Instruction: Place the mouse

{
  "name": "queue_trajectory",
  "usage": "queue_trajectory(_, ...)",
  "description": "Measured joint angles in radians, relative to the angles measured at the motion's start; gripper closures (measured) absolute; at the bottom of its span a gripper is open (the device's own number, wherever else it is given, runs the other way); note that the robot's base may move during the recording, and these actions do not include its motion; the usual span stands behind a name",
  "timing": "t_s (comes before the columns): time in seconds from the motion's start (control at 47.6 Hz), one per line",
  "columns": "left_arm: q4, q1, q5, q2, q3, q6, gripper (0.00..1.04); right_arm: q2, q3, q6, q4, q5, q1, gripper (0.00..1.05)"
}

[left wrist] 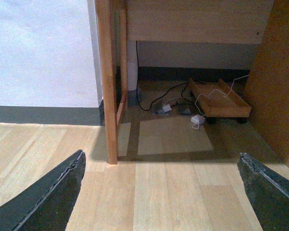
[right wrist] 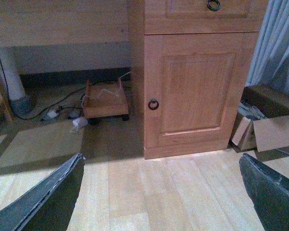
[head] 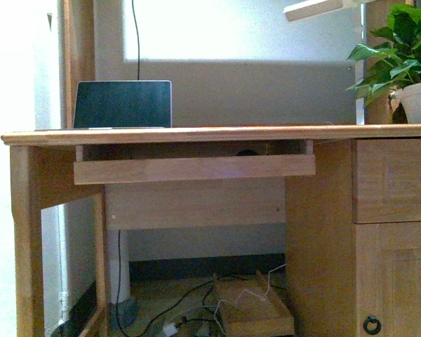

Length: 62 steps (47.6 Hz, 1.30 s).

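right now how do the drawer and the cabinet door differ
The drawer sits above the door and is less tall. The drawer's pull hangs at its middle; the door's pull sits near one side edge. Both are shut, the same light wood, with dark ring pulls.

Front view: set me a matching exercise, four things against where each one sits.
Things:
1. laptop
2. plant
3. mouse
4. ring handle

Places:
A. low on the door, far right
B. left end of the desktop
C. in the gap between desktop and tray
D. right end of the desktop

Pairs: 1-B, 2-D, 3-C, 4-A.
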Motion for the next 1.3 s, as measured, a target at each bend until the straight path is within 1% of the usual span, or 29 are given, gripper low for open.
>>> queue_trajectory(1.302, 0.000, 0.000, 0.000, 0.000, 0.000, 0.000, 0.08, 0.000, 0.000, 0.000, 0.000, 0.000, 0.000, 0.07)
